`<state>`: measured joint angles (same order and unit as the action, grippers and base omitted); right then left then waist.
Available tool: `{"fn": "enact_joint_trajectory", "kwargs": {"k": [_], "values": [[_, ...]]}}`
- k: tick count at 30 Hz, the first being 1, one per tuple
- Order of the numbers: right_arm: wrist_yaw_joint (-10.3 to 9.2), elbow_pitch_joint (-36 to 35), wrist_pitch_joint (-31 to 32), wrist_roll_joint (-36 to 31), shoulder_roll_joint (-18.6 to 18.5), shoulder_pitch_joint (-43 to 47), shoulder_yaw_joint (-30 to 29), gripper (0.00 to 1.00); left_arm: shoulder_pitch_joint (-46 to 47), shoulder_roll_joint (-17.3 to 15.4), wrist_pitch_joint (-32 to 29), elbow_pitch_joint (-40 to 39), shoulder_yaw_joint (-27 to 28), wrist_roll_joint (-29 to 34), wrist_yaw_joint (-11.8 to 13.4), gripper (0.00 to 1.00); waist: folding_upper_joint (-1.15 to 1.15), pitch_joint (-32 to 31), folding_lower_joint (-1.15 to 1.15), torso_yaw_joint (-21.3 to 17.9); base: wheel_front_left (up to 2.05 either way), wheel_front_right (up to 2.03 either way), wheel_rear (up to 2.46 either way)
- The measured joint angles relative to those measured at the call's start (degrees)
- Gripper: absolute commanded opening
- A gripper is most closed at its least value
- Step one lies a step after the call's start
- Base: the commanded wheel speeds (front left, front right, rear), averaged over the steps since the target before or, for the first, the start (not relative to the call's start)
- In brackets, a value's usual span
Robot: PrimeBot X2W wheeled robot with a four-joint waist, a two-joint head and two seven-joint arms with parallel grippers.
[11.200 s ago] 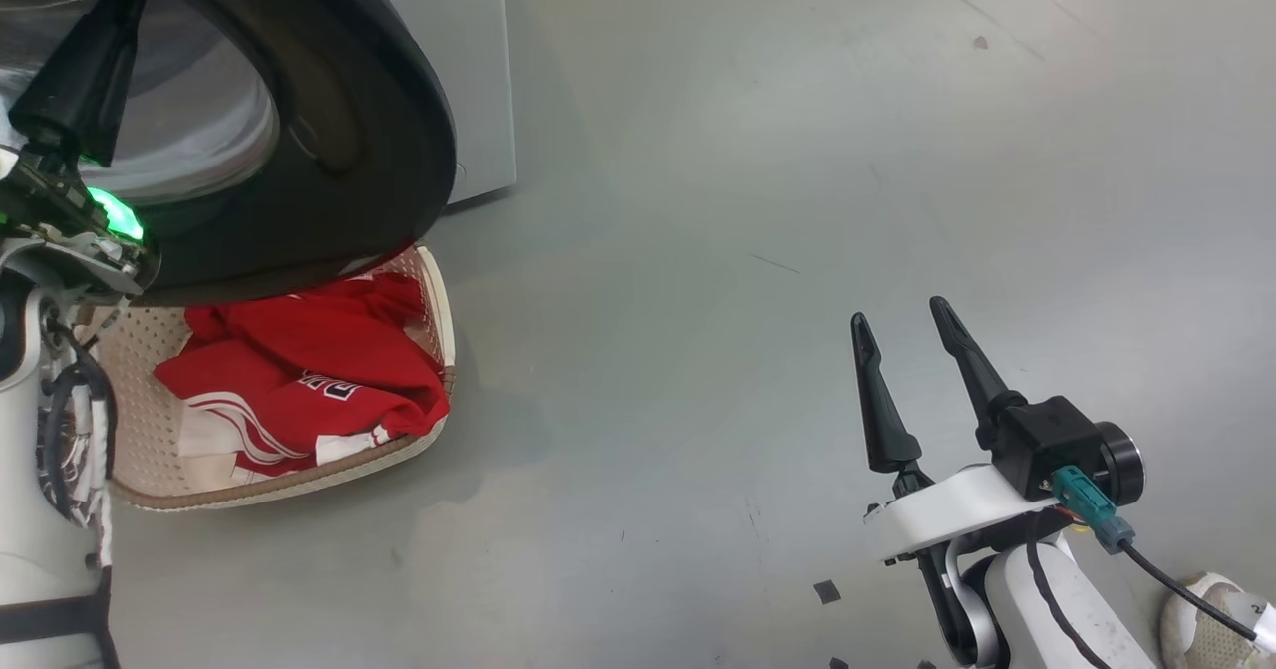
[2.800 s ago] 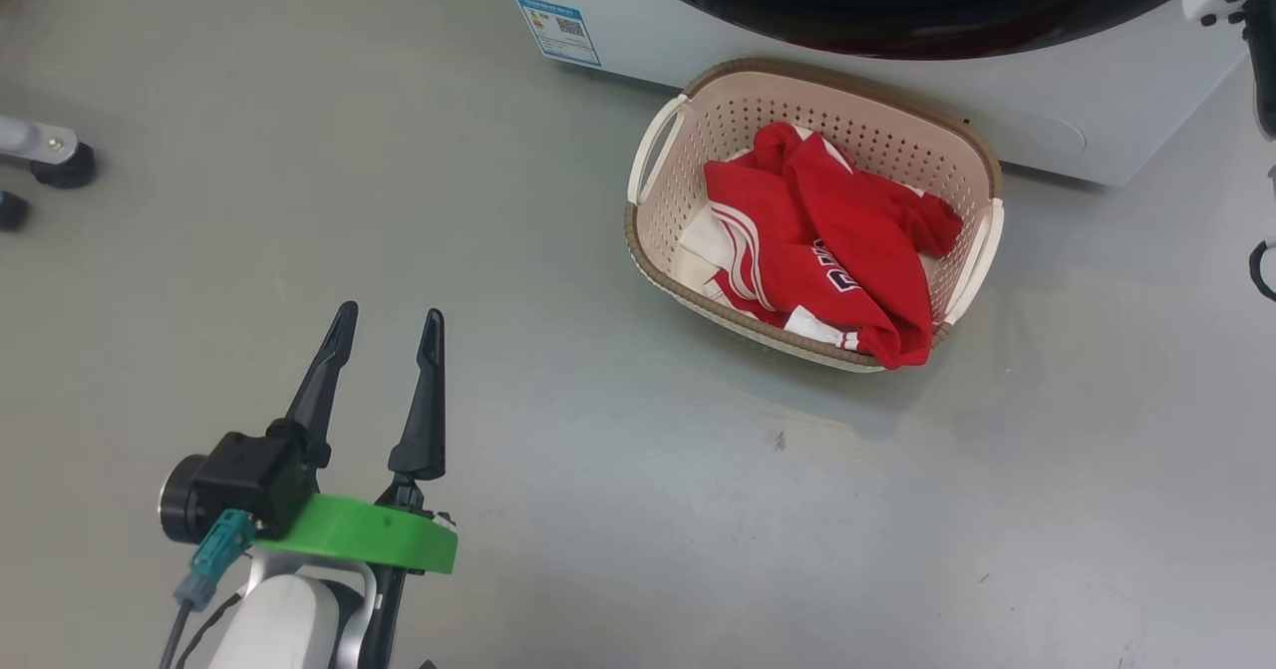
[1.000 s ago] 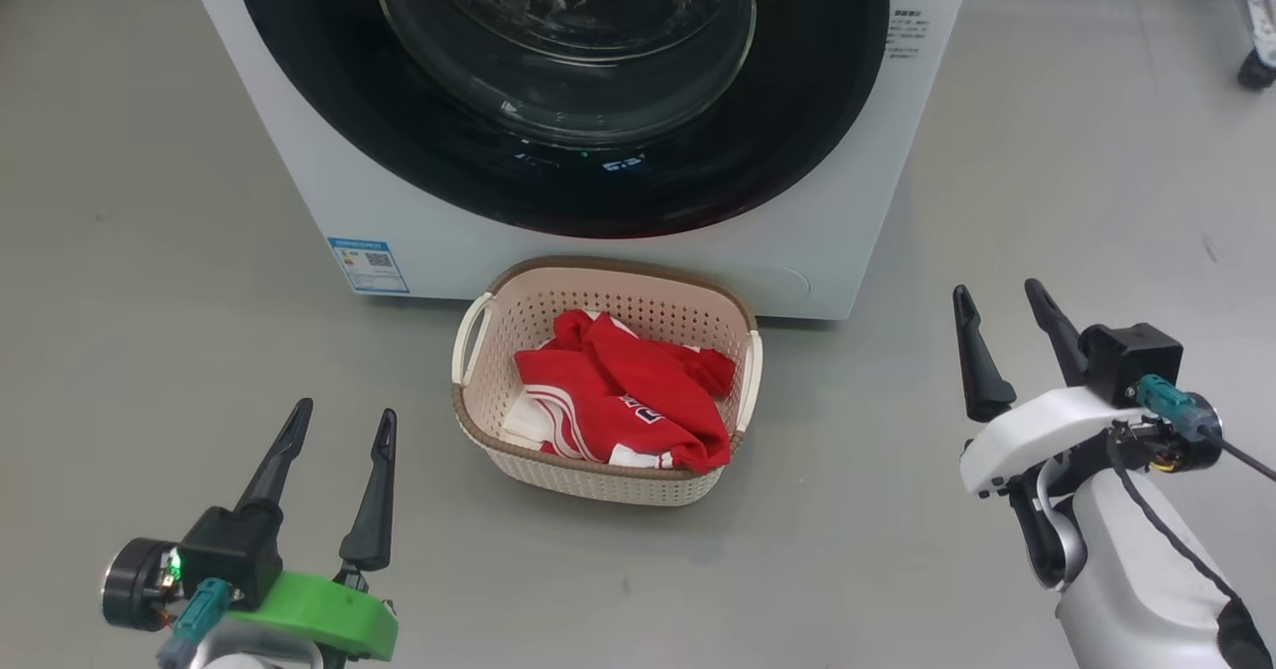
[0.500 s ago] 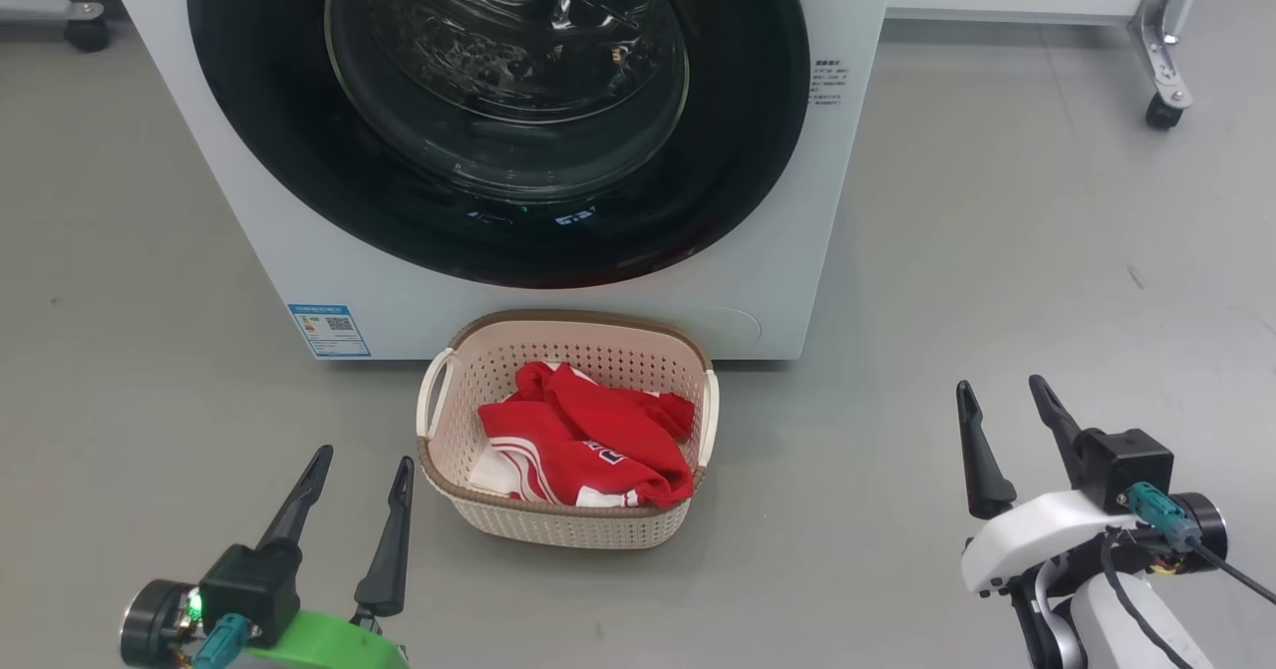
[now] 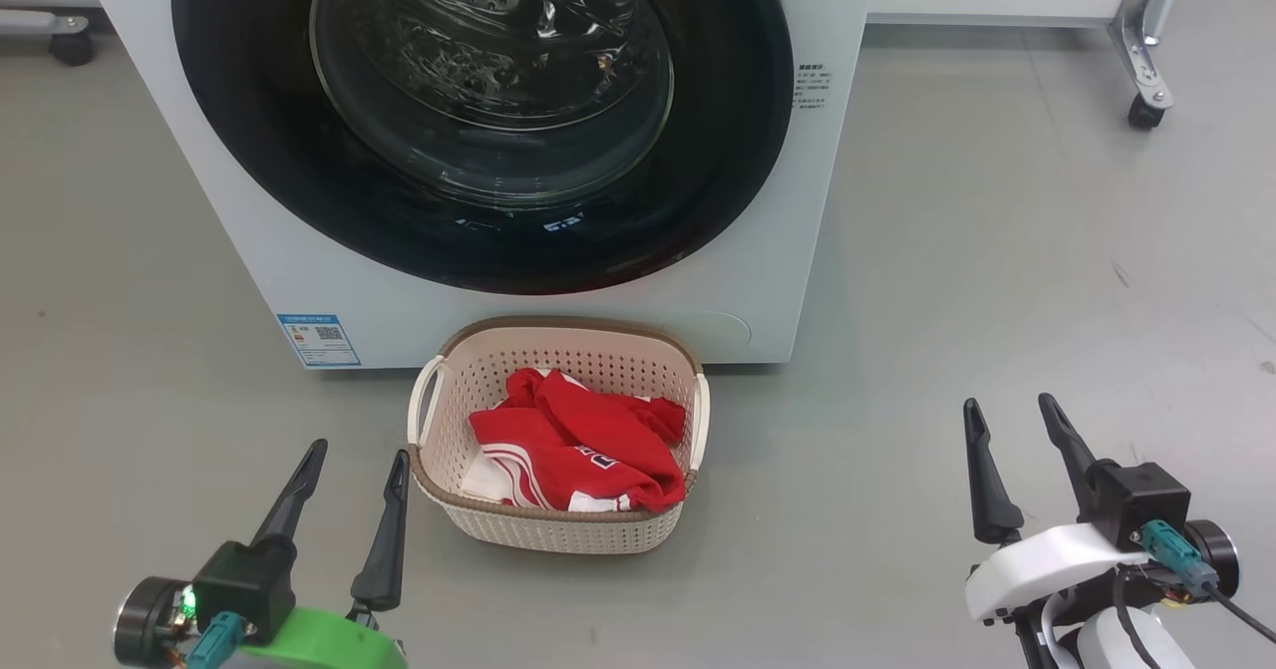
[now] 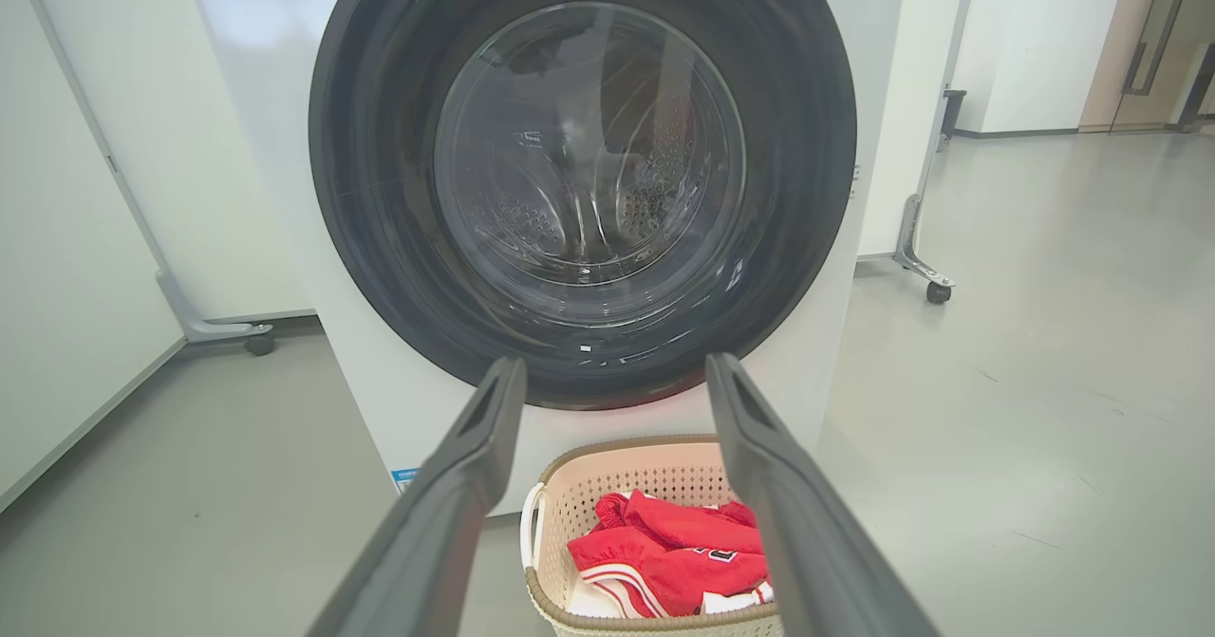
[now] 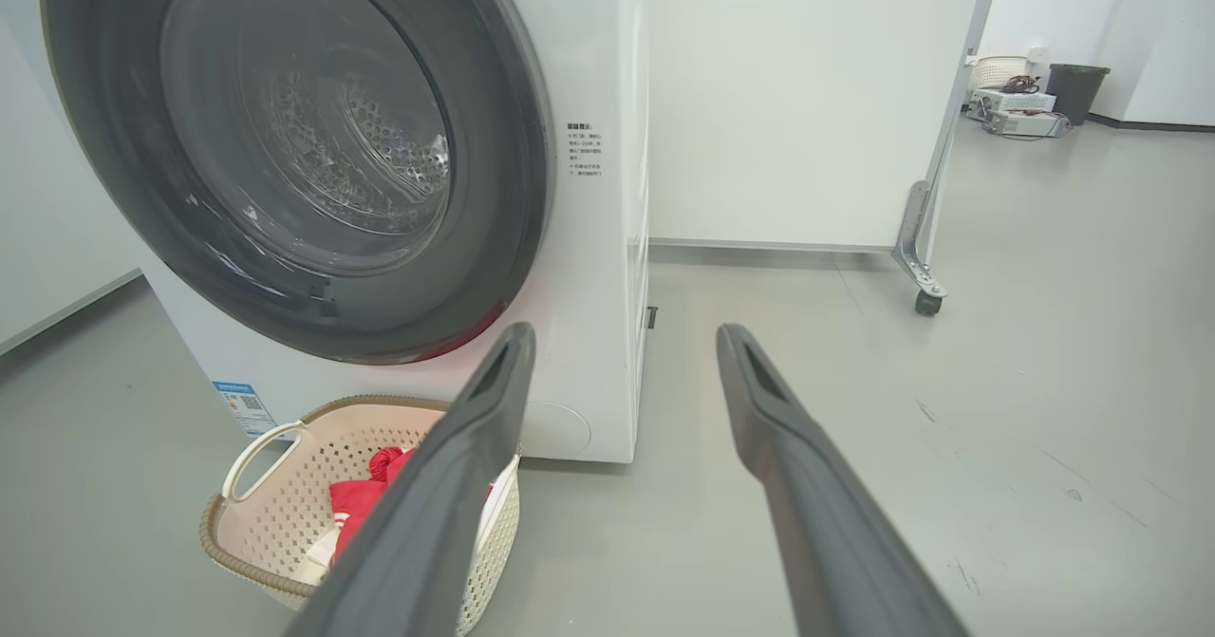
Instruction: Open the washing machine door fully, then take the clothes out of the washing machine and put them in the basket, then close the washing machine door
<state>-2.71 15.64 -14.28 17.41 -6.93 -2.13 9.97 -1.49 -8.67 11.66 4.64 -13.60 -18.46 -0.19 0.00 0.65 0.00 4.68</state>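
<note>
In your head view, the basket (image 5: 558, 330) sits on the floor just in front of the washing machine (image 5: 827, 200), below the washing machine door (image 5: 249, 151), which is closed flush. The clothes (image 5: 578, 445) lie heaped inside the basket. Your left gripper (image 5: 360, 450) hovers just left of the basket, fingers spread and empty. Your right gripper (image 5: 1007, 403) is well to the basket's right, also spread and empty. Your left wrist view looks between parted fingers at the basket. In your right wrist view, one finger partly covers the basket.

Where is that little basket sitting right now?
In the head view the basket sits on the floor, lower centre, just in front of the washing machine, nearer the left gripper than the right gripper.
</note>
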Motion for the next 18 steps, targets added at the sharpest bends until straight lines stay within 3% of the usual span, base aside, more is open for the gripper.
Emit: {"fn": "enact_joint_trajectory", "kwargs": {"k": [18], "values": [[-1.05, -6.97, 1.67, -0.02, -0.36, 3.62, -0.03, 1.0, -0.6, 0.0, -1.02, -1.49, -0.07, 0.0, 0.94, 1.0, 0.0, 0.38, 0.0, 0.53, 0.0, 0.0, 0.0]]}}
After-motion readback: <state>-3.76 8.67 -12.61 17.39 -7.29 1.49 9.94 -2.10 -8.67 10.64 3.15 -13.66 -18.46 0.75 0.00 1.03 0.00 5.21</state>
